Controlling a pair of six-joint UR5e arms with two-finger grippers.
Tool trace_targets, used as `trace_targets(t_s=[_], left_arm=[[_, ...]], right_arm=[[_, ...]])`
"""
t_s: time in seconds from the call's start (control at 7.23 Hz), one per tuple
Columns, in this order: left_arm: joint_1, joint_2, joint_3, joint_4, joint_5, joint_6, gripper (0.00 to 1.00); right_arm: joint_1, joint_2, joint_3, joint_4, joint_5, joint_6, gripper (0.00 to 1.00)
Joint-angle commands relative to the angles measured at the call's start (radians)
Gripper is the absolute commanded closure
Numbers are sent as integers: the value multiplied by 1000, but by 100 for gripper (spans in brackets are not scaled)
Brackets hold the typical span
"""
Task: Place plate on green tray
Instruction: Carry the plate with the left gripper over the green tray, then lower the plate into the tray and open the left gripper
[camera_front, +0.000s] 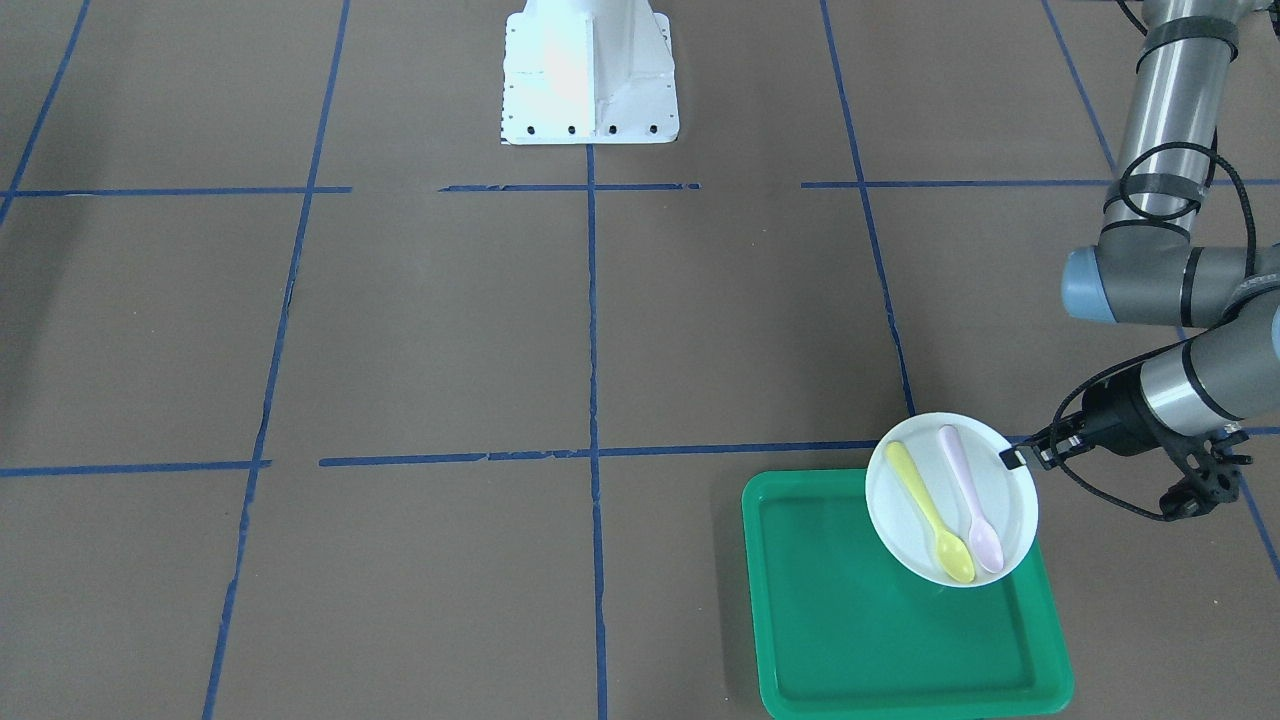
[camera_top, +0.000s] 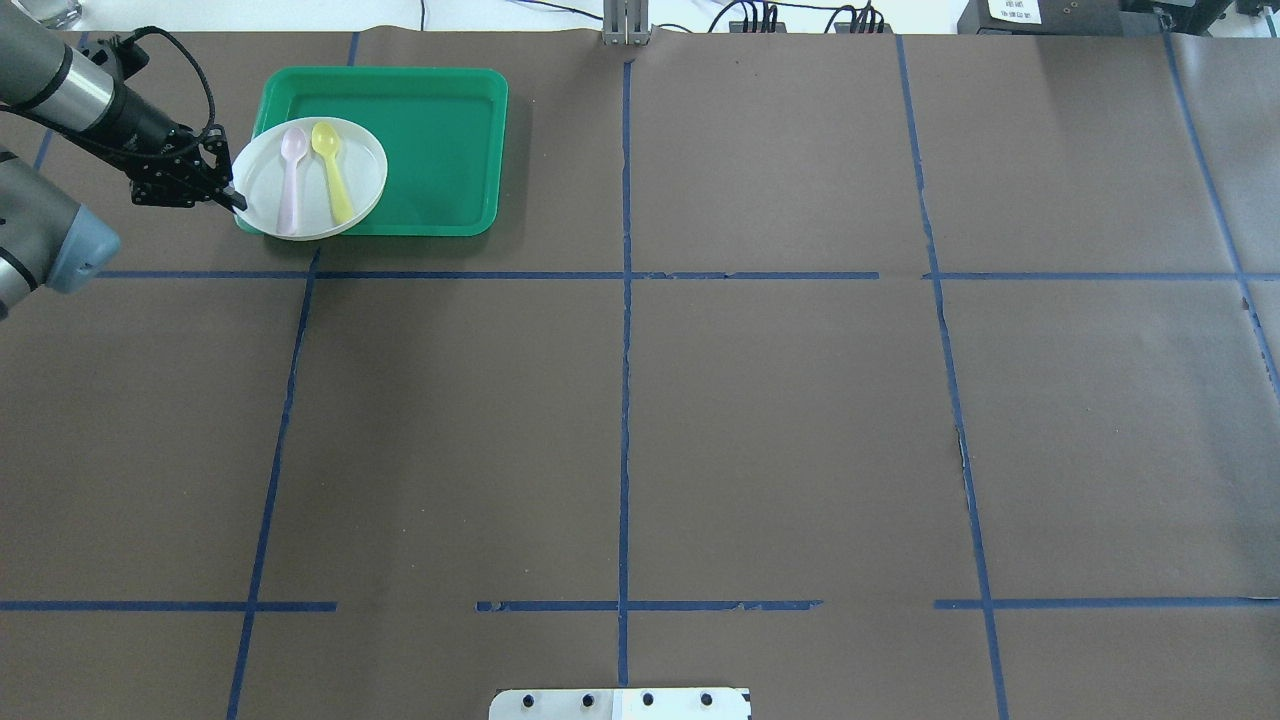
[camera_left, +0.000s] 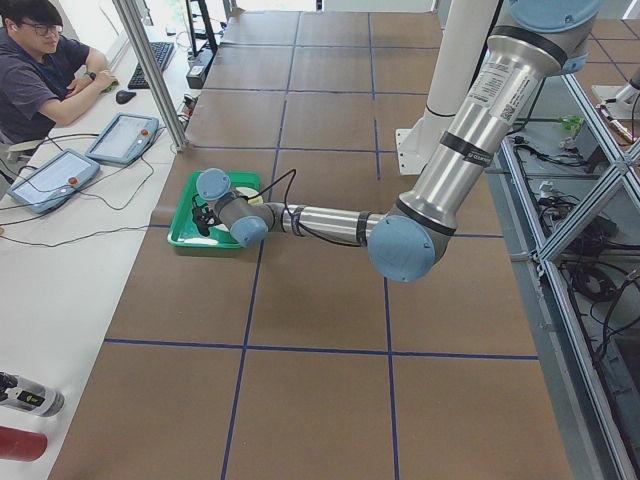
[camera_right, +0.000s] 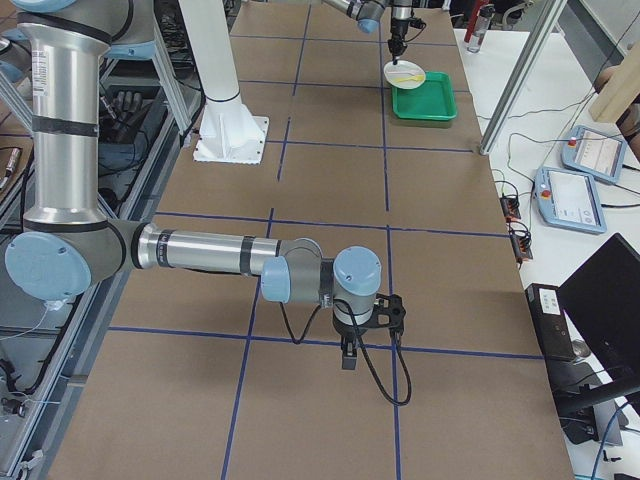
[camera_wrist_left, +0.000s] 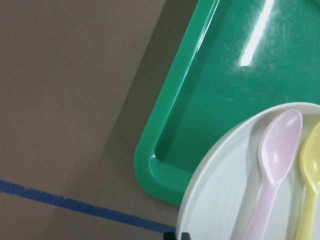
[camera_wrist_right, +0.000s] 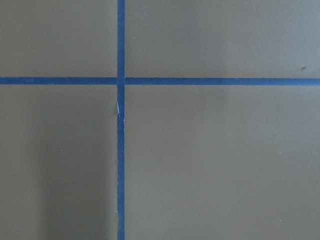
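Left gripper (camera_front: 1015, 458) pinches the plate (camera_front: 903, 520) by its rim, holding it above the green tray (camera_front: 850, 620) corner, lower right, ready for set-down; right gripper (camera_right: 348, 360) jaws: open.

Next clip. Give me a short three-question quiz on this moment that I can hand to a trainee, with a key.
1. True or false: the plate lies wholly inside the rim of the green tray.
2. What lies on the plate? A) a yellow spoon and a pink spoon; B) one fork; C) nothing.
3. Which gripper holds the plate, and where on it?

Key
1. False: the plate overhangs one corner of the green tray.
2. A.
3. The left gripper, at the plate's rim.
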Motion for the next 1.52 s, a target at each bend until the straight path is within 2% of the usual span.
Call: trace_targets(t_s=[0.0,0.14,0.55,0.69,0.83,1.38], left_arm=[[55,-52,71,-146,127,-247,100],[85,-62,99,-215,183,-327,100],[104,-65,109,-237,193,-347,100],[109,-59,109,-272,196,-337,10],[113,-54,109,-286,196,-338,0],[83,-53,81,-280,185,-331,0]], right_arm=[[0,0,0,-1,0,0,0],[0,0,-1,-1,0,0,0],[0,0,0,1,0,0,0],[0,0,0,-1,0,0,0],[0,0,0,-1,-2,0,0],[0,0,0,-1,0,0,0]])
